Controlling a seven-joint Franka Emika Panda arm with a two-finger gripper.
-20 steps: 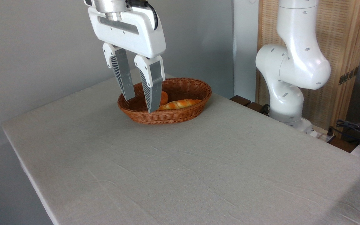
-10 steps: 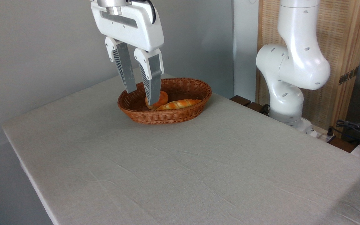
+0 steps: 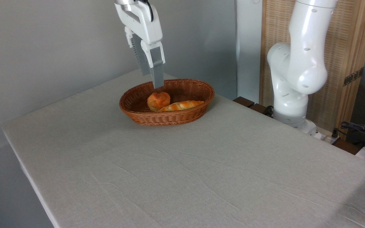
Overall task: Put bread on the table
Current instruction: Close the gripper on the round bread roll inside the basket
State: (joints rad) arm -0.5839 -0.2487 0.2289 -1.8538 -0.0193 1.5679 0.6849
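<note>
Shifting, turning: our gripper (image 3: 152, 79) now above basket (image 3: 182, 118), empty, finger gap hidden edge-on; bread (image 3: 158, 100) uncovered, unlifted. We're realigning, likely.

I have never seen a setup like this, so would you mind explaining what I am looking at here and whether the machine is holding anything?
This is a single view from a fixed camera looking across a table covered with a pale grey cloth. The big white jointed thing on the right is a robot arm; it bends up out of the picture and comes back down at the top, ending in a gripper with two grey fingers. The gripper hangs above a brown wicker basket and holds nothing; seen nearly edge-on, its fingers overlap, so I cannot tell whether it is open or shut. In the basket lie a small round bun and, touching it, a long striped loaf. Nothing else lies on the cloth. Some cables sit at the far right.
</note>
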